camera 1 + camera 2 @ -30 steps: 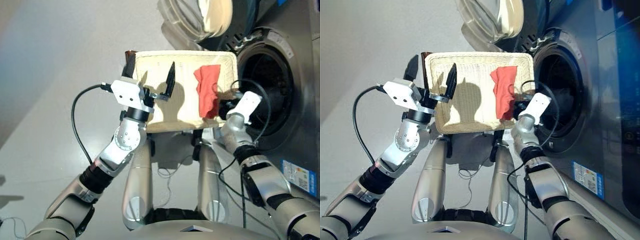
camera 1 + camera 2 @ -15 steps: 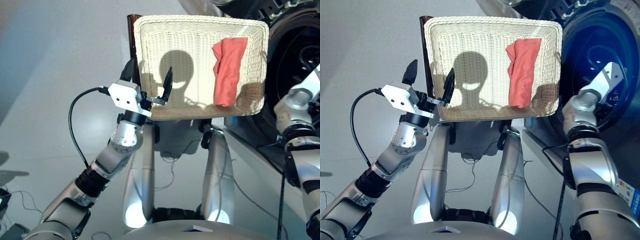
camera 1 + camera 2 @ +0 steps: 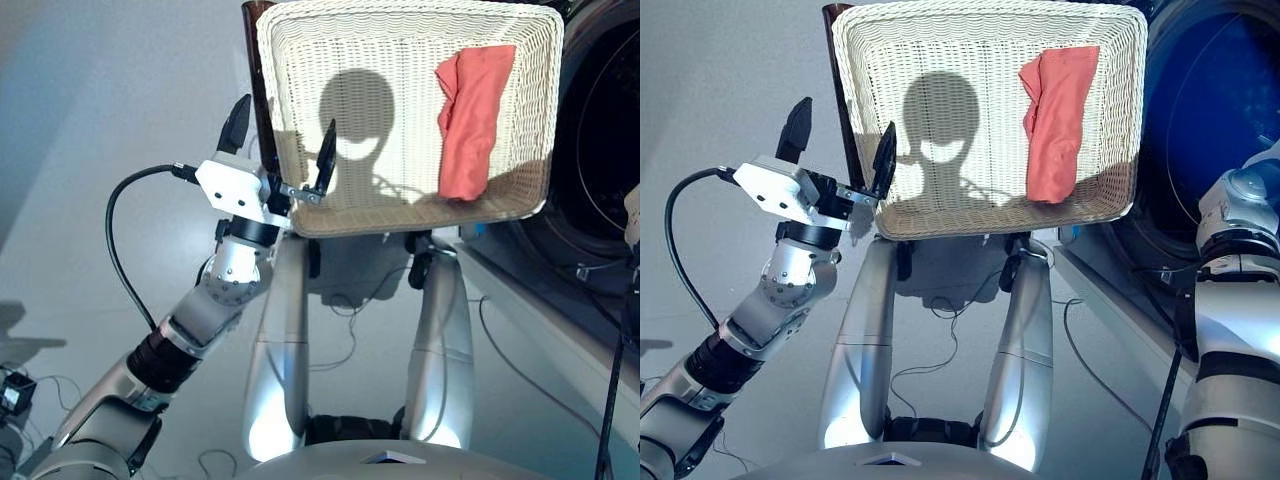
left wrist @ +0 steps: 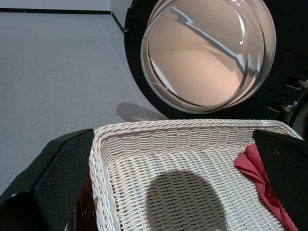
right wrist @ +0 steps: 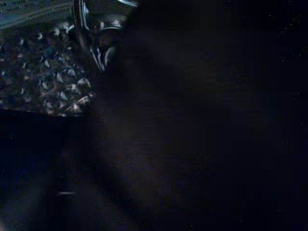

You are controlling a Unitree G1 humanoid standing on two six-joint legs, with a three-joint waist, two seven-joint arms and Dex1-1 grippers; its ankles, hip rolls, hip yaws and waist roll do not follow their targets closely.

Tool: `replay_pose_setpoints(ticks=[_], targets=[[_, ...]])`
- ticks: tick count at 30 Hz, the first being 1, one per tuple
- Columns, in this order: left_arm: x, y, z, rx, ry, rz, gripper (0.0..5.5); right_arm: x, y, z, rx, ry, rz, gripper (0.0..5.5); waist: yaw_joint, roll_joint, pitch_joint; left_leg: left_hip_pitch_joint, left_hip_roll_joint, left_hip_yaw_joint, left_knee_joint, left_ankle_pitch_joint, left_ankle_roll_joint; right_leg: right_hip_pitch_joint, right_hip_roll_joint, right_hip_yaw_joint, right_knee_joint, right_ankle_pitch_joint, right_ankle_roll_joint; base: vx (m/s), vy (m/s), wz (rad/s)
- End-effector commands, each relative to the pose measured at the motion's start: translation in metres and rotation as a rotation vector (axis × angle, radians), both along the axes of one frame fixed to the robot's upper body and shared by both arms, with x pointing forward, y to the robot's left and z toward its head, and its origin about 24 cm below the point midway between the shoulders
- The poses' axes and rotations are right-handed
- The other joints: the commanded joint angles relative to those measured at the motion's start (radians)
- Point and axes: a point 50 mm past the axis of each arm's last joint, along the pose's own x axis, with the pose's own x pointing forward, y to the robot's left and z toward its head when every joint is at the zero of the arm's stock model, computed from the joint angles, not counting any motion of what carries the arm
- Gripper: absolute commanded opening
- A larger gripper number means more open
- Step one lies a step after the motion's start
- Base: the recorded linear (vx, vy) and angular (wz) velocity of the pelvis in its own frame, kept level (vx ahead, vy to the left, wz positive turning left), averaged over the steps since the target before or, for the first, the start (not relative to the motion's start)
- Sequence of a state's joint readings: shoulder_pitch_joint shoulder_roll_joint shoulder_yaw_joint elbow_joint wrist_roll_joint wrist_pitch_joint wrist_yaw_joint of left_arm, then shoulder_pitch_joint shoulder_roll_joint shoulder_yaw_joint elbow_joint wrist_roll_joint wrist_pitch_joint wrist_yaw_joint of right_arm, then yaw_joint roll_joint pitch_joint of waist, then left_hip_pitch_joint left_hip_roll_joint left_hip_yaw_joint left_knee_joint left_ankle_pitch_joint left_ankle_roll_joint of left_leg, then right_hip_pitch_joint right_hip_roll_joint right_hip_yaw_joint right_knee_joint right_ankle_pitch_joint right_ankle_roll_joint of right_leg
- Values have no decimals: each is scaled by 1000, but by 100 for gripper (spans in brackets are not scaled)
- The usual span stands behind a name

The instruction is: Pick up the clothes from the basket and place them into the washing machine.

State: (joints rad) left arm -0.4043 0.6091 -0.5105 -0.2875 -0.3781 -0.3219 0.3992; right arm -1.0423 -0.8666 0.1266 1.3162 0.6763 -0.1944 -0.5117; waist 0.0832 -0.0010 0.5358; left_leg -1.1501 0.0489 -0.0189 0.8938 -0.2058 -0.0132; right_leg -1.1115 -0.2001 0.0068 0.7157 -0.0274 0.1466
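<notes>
The cream wicker basket [image 3: 400,190], a shallow woven tray with rounded corners and a low rim, sits ahead of the robot, and a rumpled coral red cloth [image 3: 474,120] lies lengthwise on its right side, reaching down to the near rim. The left gripper [image 3: 282,140] hovers at the basket's near left corner with its two tapered black fingers spread wide and holding nothing, one outside the rim and one over the weave. To the right stands the washing machine [image 3: 1200,130], its dark porthole open; its round black-rimmed glass door [image 4: 207,53] shows beyond the basket's far edge. The right wrist view is nearly black, perhaps inside the drum, so the right gripper's grasp cannot be told.
</notes>
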Motion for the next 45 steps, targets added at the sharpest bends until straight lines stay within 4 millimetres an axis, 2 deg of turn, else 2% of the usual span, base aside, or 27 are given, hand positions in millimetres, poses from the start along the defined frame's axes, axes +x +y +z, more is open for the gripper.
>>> replay_pose_setpoints(ticks=[1,6,10,12,14,16,17,22,28,32,37,42,45], targets=[[-25,-8,20,-84,-133,-101,550,-46,-46,44,-80,-108,-144,550,-25,52,-16,90,20,42,-135,50,-61,21,41,13,87,-118,-58,0,0,0],[-24,-8,22,-99,-128,-113,550,-33,-35,33,-27,-190,-56,550,-27,54,-16,101,18,41,-153,55,-59,29,43,13,71,-115,-60,0,0,0],[-24,-7,21,-124,-114,-114,550,-14,-11,13,29,-266,68,550,-31,47,-16,111,18,45,-164,57,-59,40,46,15,62,-114,-63,0,0,0],[-22,-5,20,-143,-101,-100,550,-1,12,0,30,-300,155,550,-39,40,-16,114,19,47,-168,58,-58,41,47,17,59,-112,-64,0,0,0],[-21,-3,20,-158,-97,-85,550,9,45,-14,16,-351,309,550,-51,29,-16,117,20,50,-176,61,-56,40,49,20,53,-109,-64,0,0,0],[-20,-1,19,-162,-94,-73,550,12,71,-24,3,-384,395,550,-58,20,-16,119,20,51,-179,62,-55,44,49,23,46,-107,-65,0,0,0],[-20,1,19,-172,-92,-61,550,12,93,-27,-13,-417,468,550,-63,16,-16,117,20,53,-181,65,-54,44,51,25,43,-104,-65,0,0,0],[-18,10,16,-174,-81,-26,550,-2,171,-55,-90,-385,776,550,-78,-1,-16,126,24,64,-190,71,-49,45,54,33,36,-98,-65,0,0,0],[-22,9,14,-150,-84,-33,550,-19,223,-65,-167,-362,1047,550,-80,-6,-16,126,27,63,-190,74,-43,45,54,30,34,-92,-63,0,0,0],[-23,11,14,-118,-105,-16,550,-28,249,-62,-331,-311,1197,550,-80,-7,-16,129,29,65,-192,74,-40,45,56,31,34,-89,-62,0,0,0],[-26,11,13,-104,-117,-15,550,-31,269,-59,-469,-274,1304,550,-74,-5,-16,127,28,67,-185,70,-38,46,56,33,35,-85,-60,0,0,0],[-26,10,12,-128,-108,-22,550,-18,280,-57,-472,-264,1282,550,-63,5,-16,127,27,68,-180,68,-34,47,56,32,35,-83,-62,0,0,0],[-25,8,14,-156,-107,-37,550,-3,282,-49,-508,-245,1222,550,-52,13,-16,128,26,67,-180,66,-33,47,54,30,34,-83,-62,0,0,0]])
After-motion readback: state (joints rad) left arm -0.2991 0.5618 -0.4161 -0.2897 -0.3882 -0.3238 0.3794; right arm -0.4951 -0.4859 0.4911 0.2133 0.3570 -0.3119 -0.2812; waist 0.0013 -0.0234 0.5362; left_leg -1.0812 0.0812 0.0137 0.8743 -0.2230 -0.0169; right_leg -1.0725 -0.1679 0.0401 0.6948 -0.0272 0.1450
